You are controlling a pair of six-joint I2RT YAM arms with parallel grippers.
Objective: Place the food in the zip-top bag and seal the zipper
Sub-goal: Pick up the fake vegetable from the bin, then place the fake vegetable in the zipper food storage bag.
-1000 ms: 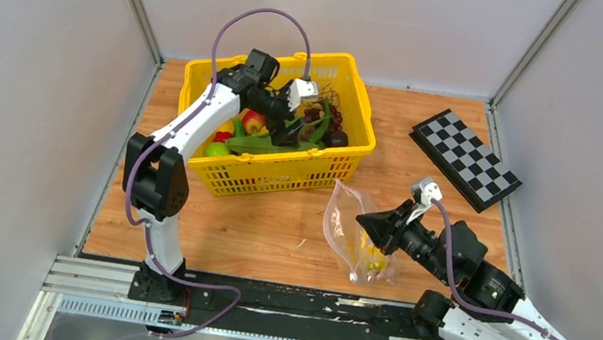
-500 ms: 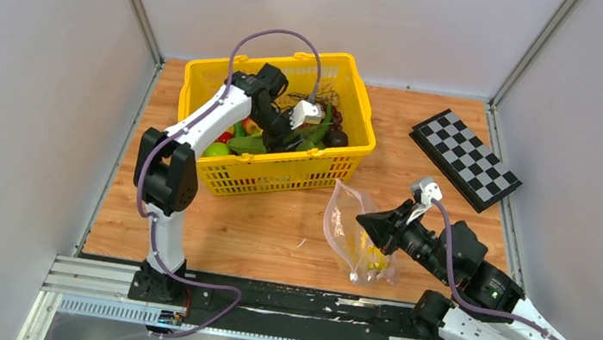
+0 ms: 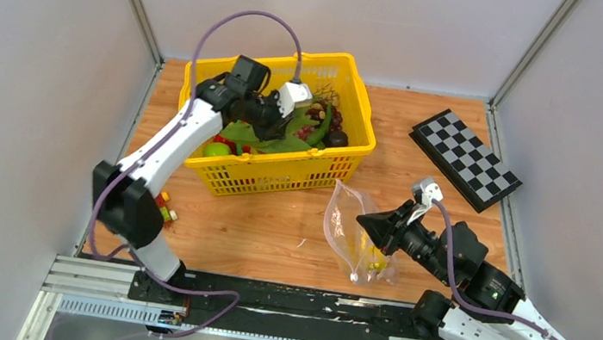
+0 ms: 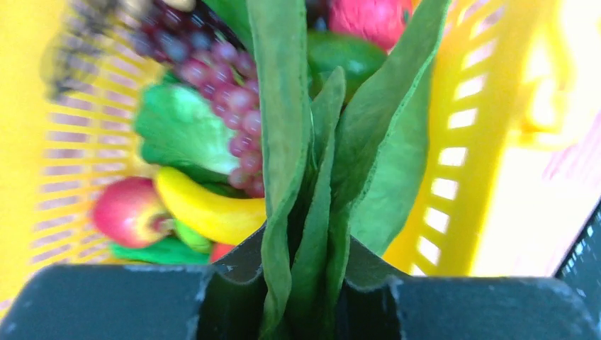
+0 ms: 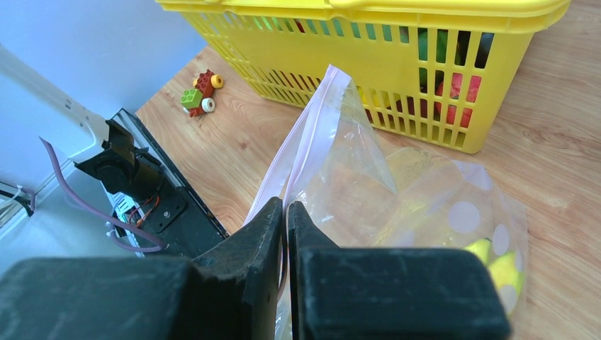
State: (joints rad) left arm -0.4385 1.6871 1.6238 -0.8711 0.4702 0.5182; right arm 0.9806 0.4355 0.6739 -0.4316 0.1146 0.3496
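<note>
Left gripper (image 4: 302, 280) clamped on greens (image 4: 283, 106) inside basket (image 3: 280, 176), rear left of worktop (image 3: 256, 225); right gripper (image 5: 285, 219) pinching bag (image 5: 425, 205) by zipper (image 5: 301, 152) near front edge.

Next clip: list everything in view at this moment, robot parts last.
basket: one, yellow, far left of table
leafy greens: one bunch, green, above basket
grapes: two bunches, dark purple and pinkish-red, in basket
banana: one, yellow, in basket
apple: at least one, red, beside banana
zip-top bag: one, clear with pale dots, near-right of basket
zipper: one, pink-white, bag's raised edge
yellow food: count unclear, inside bag
checkerboard: one, black-white, far right
brick toy: one, red-green-yellow, near left
table: one, wood
left tool: black, clamping greens
right tool: black, pinching zipper
</note>
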